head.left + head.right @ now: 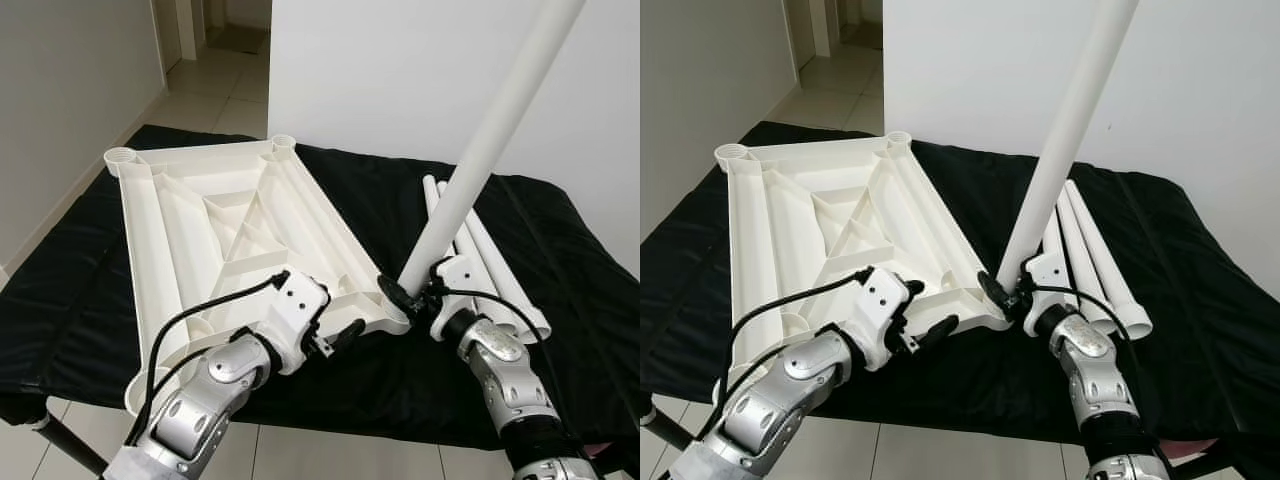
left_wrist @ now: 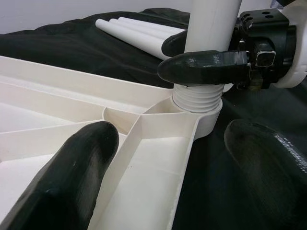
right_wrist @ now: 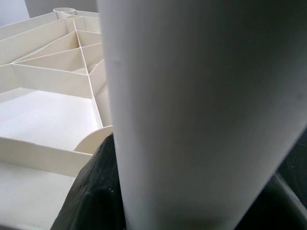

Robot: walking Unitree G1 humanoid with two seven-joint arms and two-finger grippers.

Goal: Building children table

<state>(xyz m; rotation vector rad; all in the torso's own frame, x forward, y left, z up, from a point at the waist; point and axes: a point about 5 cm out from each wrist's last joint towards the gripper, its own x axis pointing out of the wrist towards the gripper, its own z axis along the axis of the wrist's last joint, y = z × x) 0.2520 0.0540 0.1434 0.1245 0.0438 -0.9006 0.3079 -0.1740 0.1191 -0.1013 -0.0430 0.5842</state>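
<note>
**Leg going into the near corner socket**

Jaws of the right gripper [image 1: 412,297] are clamped around the base of a long white leg [image 1: 478,170], just above its threaded end, which sits in the corner socket [image 2: 197,106] of the upturned tabletop [image 1: 215,230]. From where I stand, that corner is at about five o'clock on the tabletop, and the leg leans away toward one o'clock rather than standing straight. The left gripper [image 1: 335,338] waits beside the same corner with its jaws spread wide, one finger [image 2: 67,177] over the ribbed underside and the other off the edge, holding nothing. Three spare legs [image 1: 1090,255] lie side by side on the black-draped table [image 1: 80,260], at about three o'clock.

My worry is the tilt: turned at this angle, the threads could cross and jam. With nothing pinning the tabletop, it may also slide or spin on the cloth as the leg is twisted.
</note>
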